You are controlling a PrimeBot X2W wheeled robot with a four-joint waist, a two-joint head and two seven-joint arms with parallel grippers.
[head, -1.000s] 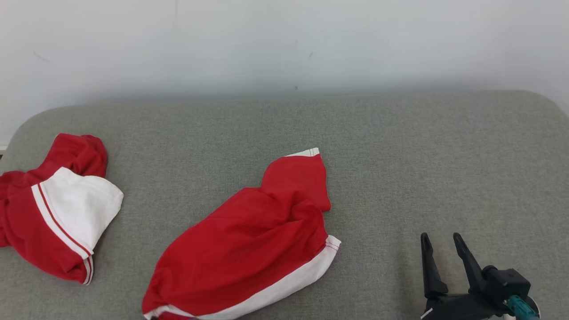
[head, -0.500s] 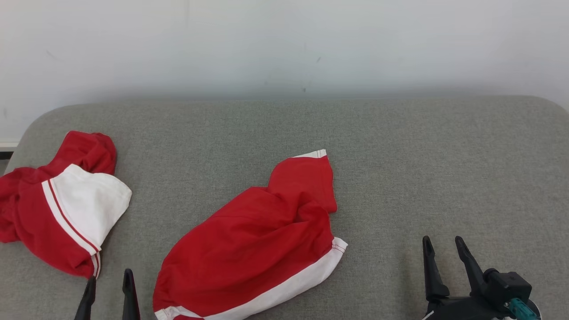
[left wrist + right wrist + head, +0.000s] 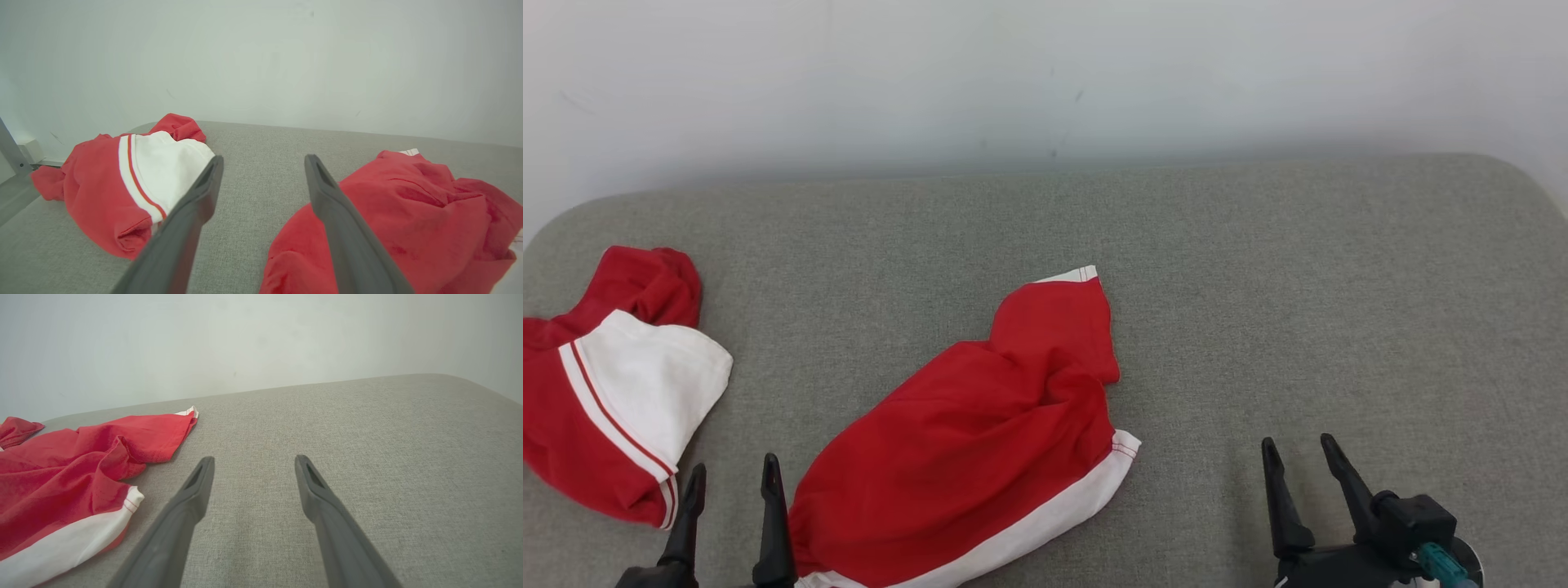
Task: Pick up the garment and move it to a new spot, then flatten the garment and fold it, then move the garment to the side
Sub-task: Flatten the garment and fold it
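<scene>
Currently, left end effector (image 3: 733, 469) and right end effector (image 3: 1297, 443) stand wide, empty. Pinch the garment (image 3: 980, 433) at hem corners (avoid the bunch); spread outward.

Head view: high up, facing forward and down across the grey cushion (image 3: 1258, 269) to the white wall (image 3: 1045, 73). Left wrist view: low and close, aimed at the wall between the middle red garment (image 3: 980, 433) and the left red-and-white garment (image 3: 613, 400). Right wrist view: equally low, sharing the middle red garment's right edge.
</scene>
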